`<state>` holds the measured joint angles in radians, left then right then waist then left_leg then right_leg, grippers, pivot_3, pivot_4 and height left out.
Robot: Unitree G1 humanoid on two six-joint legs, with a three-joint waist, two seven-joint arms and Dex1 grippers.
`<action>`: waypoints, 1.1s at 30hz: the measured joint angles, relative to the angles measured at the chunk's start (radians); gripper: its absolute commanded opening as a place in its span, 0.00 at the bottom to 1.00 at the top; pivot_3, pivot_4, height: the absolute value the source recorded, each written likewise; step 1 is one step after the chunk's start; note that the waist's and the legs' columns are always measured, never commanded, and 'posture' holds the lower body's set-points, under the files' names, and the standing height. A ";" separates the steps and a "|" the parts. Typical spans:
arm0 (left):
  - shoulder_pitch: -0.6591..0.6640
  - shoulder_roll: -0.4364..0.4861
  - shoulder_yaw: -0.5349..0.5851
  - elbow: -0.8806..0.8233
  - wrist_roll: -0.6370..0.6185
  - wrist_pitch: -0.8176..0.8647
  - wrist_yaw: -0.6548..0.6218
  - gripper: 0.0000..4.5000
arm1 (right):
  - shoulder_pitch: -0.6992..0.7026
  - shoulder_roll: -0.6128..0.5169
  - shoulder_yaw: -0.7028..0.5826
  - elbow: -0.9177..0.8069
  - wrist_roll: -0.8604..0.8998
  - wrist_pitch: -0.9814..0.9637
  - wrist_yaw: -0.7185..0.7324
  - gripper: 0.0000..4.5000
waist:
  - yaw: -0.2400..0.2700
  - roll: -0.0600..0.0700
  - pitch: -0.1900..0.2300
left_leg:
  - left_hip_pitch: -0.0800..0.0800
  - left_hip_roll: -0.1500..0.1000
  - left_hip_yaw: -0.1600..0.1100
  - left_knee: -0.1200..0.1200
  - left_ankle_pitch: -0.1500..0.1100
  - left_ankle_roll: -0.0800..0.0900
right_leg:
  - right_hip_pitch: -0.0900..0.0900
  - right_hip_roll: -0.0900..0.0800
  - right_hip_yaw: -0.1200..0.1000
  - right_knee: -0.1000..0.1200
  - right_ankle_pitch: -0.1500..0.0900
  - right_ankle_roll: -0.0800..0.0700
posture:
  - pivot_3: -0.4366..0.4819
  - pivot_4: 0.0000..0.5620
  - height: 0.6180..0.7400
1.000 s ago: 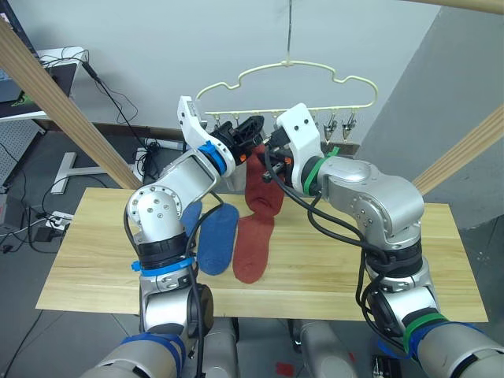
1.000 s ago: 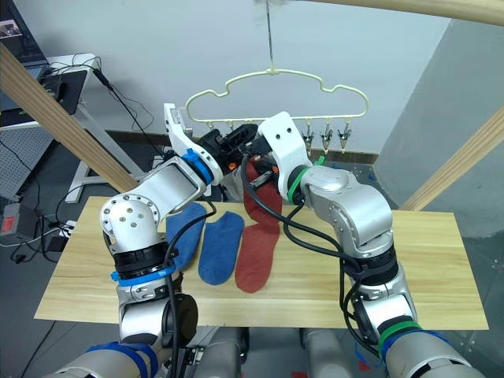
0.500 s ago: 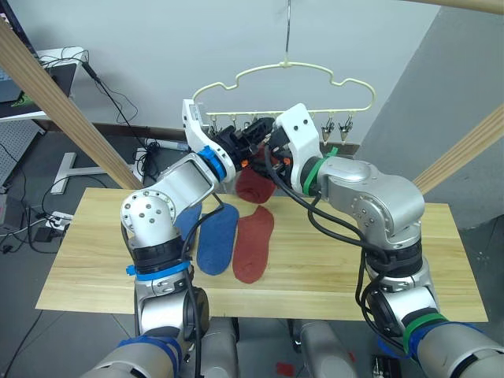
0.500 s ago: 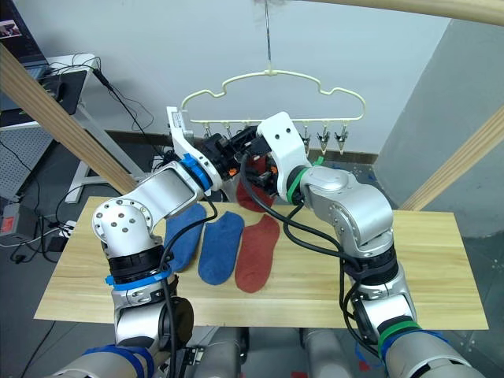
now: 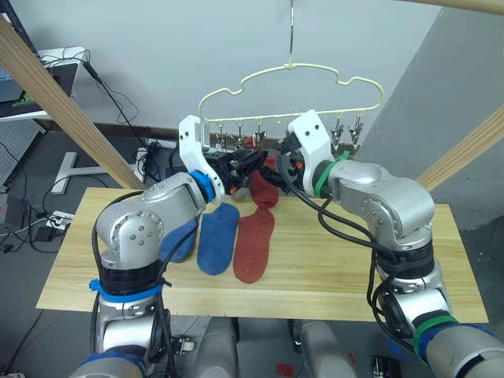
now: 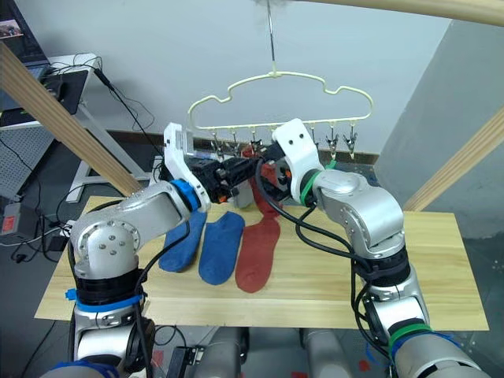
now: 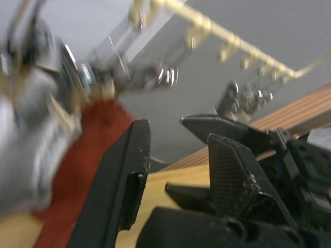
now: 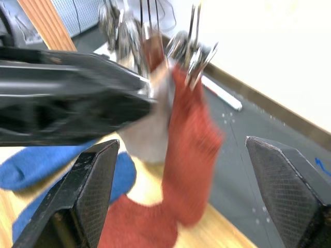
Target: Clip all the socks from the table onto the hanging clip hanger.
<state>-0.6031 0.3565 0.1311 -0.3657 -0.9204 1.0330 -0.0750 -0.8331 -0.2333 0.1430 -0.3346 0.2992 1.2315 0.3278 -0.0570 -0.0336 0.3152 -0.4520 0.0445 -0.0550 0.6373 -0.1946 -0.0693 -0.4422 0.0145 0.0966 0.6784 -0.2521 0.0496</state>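
**A:** Looks like one red sock (image 5: 262, 189) up on the hanger (image 5: 288, 66), pinched at the cuff by one of the middle clips (image 5: 250, 142), toe dangling just above the table (image 5: 339, 260). Agree?

**B:** Agree. Makes sense of both arms being up there too. Left claw (image 5: 246, 161) just beside the cuff on one side, right claw (image 5: 277, 164) on the other, probably to steady the clip and feed the fabric in.

**A:** Gripping anything, though?

**B:** Doesn't look like it. Right wrist view: fingers (image 8: 95, 181) spread wide, red sock hanging free in the gap, touching neither. Left wrist view: a narrower gap, nothing pinched that can be made out. Hard to judge any of that from the head views, everything bunched together up there.

**A:** Anything else only clear up close?

**B:** Yep, a piece of grey cloth (image 8: 147, 139) right behind the red one, under the neighbouring clips. Likely a grey sock, can't swear to it. Barely a sliver from the head.

**A:** And the reverse?

**B:** Head views give the leftovers: two blue socks (image 5: 218, 239) and a second red sock (image 5: 253, 240) flat side by side on the table, under the hanger. Plenty of free clips toward the right end. So roughly partway, guessing.
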 measured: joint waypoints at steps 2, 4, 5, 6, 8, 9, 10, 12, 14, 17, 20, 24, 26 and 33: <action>0.014 0.013 -0.010 -0.027 0.021 -0.023 -0.028 0.46 | 0.004 -0.016 -0.001 -0.021 0.003 0.000 0.008 0.90 | 0.000 0.000 0.000 | 0.000 0.000 0.000 0.000 0.000 0.000 | 0.000 0.000 0.000 0.000 0.000 0.000 | 0.44 0.43 1.00; 0.034 0.036 -0.017 -0.053 0.046 -0.050 -0.060 0.46 | 0.022 -0.036 -0.004 -0.048 0.016 0.000 0.021 0.90 | 0.000 0.000 -0.003 | 0.000 0.000 0.000 0.000 0.000 0.000 | 0.000 0.000 0.000 0.000 0.000 0.000 | 0.45 0.41 1.00; 0.055 0.054 -0.020 -0.071 0.067 -0.076 -0.086 0.46 | 0.040 -0.047 -0.011 -0.064 0.030 0.003 0.030 0.90 | 0.000 0.000 -0.003 | 0.000 0.000 0.000 -0.001 0.000 0.000 | 0.000 0.000 0.000 0.000 0.000 0.000 | 0.45 0.40 1.00; 0.063 0.062 -0.020 -0.077 0.076 -0.085 -0.097 0.46 | 0.050 -0.054 -0.017 -0.072 0.036 0.006 0.036 0.90 | 0.000 0.000 -0.003 | 0.000 0.000 0.000 -0.001 0.000 0.000 | 0.000 0.000 0.000 0.000 0.000 0.000 | 0.45 0.40 1.00; 0.093 0.089 -0.020 -0.100 0.094 -0.111 -0.131 0.46 | 0.078 -0.069 -0.044 -0.102 0.052 0.019 0.045 0.90 | 0.000 0.000 -0.003 | 0.000 0.000 0.000 -0.001 0.000 0.000 | 0.000 0.000 0.000 0.000 0.000 0.000 | 0.45 0.39 1.00; 0.105 0.102 -0.020 -0.108 0.102 -0.123 -0.149 0.46 | 0.089 -0.077 -0.060 -0.114 0.063 0.024 0.046 0.90 | 0.000 0.000 -0.004 | 0.000 0.000 0.000 -0.001 0.000 0.000 | 0.000 0.000 0.000 0.000 0.000 0.000 | 0.46 0.38 1.00; 0.113 0.109 -0.019 -0.112 0.109 -0.131 -0.160 0.46 | 0.096 -0.078 -0.073 -0.123 0.071 0.027 0.046 0.90 | 0.000 0.000 -0.005 | 0.000 0.000 0.000 -0.001 0.000 0.000 | 0.000 0.000 0.000 0.000 0.000 0.000 | 0.46 0.37 1.00; 0.142 0.138 -0.015 -0.127 0.130 -0.166 -0.197 0.46 | 0.125 -0.080 -0.095 -0.164 0.088 0.037 0.046 0.90 | 0.000 0.000 -0.009 | 0.000 0.000 0.000 -0.001 0.000 0.000 | 0.000 0.000 0.000 0.000 0.000 0.000 | 0.46 0.36 1.00; 0.163 0.164 -0.005 -0.138 0.143 -0.193 -0.225 0.46 | 0.152 -0.080 -0.120 -0.195 0.108 0.050 0.043 0.90 | 0.001 0.000 -0.011 | 0.000 0.000 0.000 -0.001 0.000 0.000 | 0.000 0.000 0.000 0.000 0.000 0.000 | 0.47 0.33 1.00; 0.208 0.218 0.035 -0.143 0.141 -0.209 -0.282 0.46 | 0.213 -0.055 -0.154 -0.250 0.122 0.074 0.021 0.90 | 0.000 -0.001 -0.018 | 0.000 0.000 0.000 -0.001 0.000 0.000 | 0.000 0.000 0.000 0.001 0.000 0.000 | 0.47 0.31 1.00; 0.241 0.264 0.080 -0.144 0.134 -0.224 -0.334 0.46 | 0.275 -0.024 -0.163 -0.289 0.122 0.078 -0.016 0.90 | 0.000 -0.001 -0.028 | 0.000 0.000 0.000 -0.001 0.001 -0.001 | 0.000 0.000 0.000 0.001 0.000 0.000 | 0.48 0.29 1.00; 0.263 0.325 0.121 -0.146 0.116 -0.235 -0.414 0.46 | 0.319 0.014 -0.162 -0.321 0.115 0.067 -0.067 0.90 | 0.000 -0.002 -0.039 | 0.001 0.000 0.000 0.000 0.002 -0.003 | 0.000 0.000 0.000 0.001 0.000 0.000 | 0.50 0.28 1.00; 0.266 0.357 0.123 -0.146 0.103 -0.235 -0.461 0.46 | 0.325 0.041 -0.162 -0.325 0.107 0.058 -0.099 0.90 | 0.000 -0.003 -0.042 | 0.001 0.000 0.000 0.000 0.003 -0.004 | 0.000 0.000 0.000 0.001 0.000 0.000 | 0.50 0.28 1.00; 0.162 0.444 0.141 -0.109 0.042 -0.231 -0.588 0.46 | 0.312 0.121 -0.171 -0.297 0.051 -0.003 -0.219 0.90 | 0.004 -0.003 -0.045 | 0.002 0.000 0.001 0.000 0.007 -0.002 | 0.001 0.001 0.000 0.002 0.001 0.000 | 0.51 0.31 1.00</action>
<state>-0.4413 0.8007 0.2721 -0.4747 -0.8787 0.8019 -0.6634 -0.5208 -0.1126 -0.0283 -0.6318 0.3506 1.2290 0.1088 -0.0532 -0.0371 0.2704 -0.4502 0.0449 -0.0542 0.6375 -0.1876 -0.0714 -0.4414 0.0151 0.0963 0.6801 -0.2515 0.0499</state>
